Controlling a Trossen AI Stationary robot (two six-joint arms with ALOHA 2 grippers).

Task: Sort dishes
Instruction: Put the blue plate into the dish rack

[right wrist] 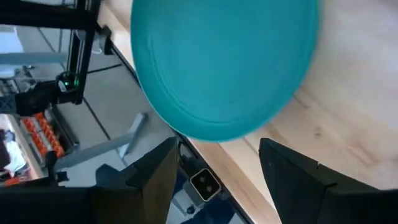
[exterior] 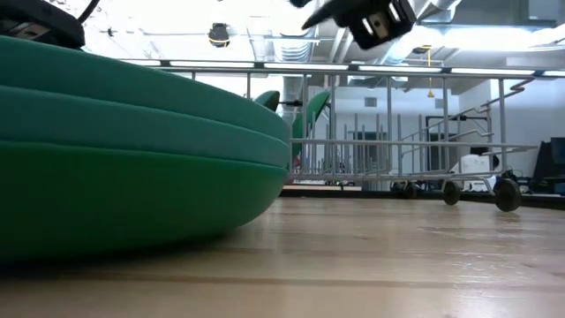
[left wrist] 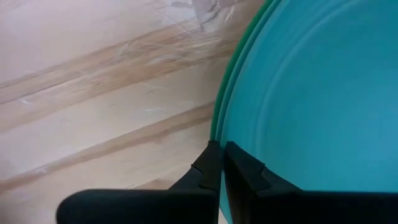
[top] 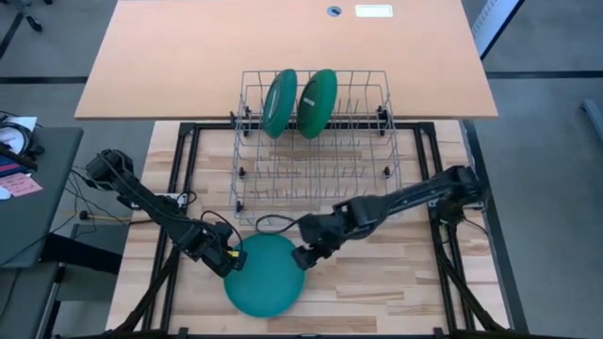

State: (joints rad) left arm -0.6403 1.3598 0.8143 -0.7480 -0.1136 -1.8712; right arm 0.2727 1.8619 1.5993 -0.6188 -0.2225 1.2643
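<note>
Heads up: teal plate stack (top: 265,274) sits bottom-center on the tabltp, L end effector (top: 229,258) pinched shut on its left rim, R end effector (top: 306,257) fingers apart at the right rim, rack (top: 316,169) w/ 2 plates (top: 300,102) straight above.

Two green plates (top: 299,102) upright in wire rack (top: 316,179). Teal plate stack (top: 265,275) flat on table (top: 396,273); left gripper (top: 229,260) and right gripper (top: 303,257) at opposite rims.

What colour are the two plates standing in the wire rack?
Dark green plates, clearest in the high view.
</note>
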